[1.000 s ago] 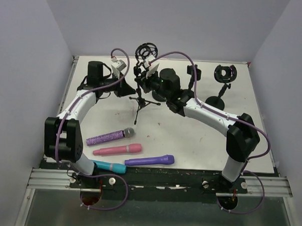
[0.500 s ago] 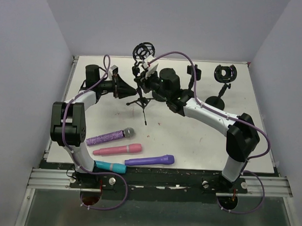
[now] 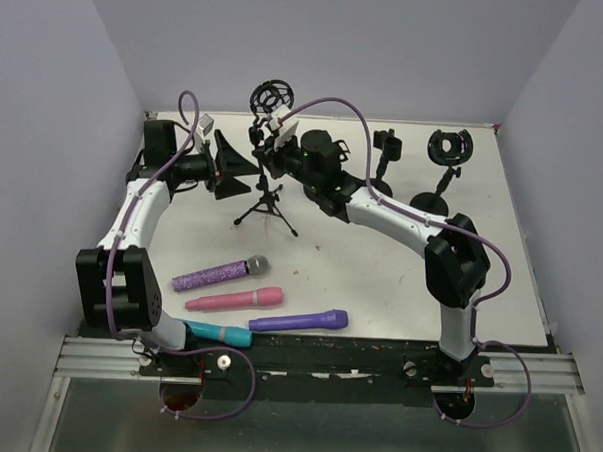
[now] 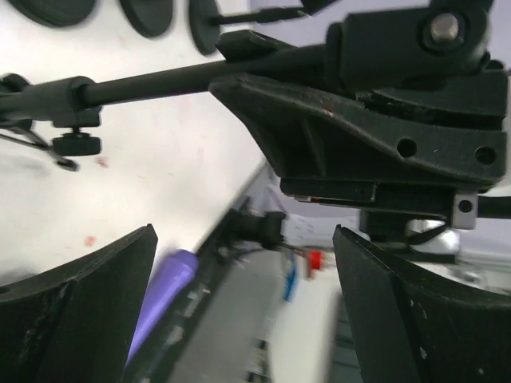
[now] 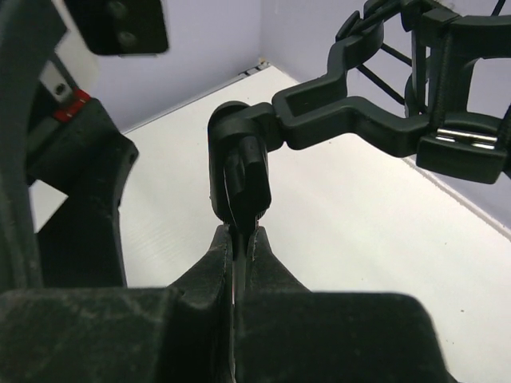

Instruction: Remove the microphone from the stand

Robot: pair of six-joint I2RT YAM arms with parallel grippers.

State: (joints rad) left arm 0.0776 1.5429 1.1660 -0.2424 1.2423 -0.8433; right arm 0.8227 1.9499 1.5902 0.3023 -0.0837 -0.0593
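My left end effector (image 4: 243, 239) is matt black plastic, kinda grainy, with pale scuffs on the edges. Right end effector (image 5: 237, 239) is the same plastic but smoother. The stand (image 3: 268, 207) is matt black with a smooth, metal-looking pole. The tabletop (image 3: 379, 279) is matt white with reddish stains. The glitter microphone (image 3: 219, 274) looks rough, the pink microphone (image 3: 233, 301) smooth.

There are a black stand (image 3: 269, 199), white table (image 3: 379, 274), sparkly purple microphone (image 3: 217, 274), pink microphone (image 3: 233, 301), violet microphone (image 3: 297, 321), teal microphone (image 3: 220, 334).
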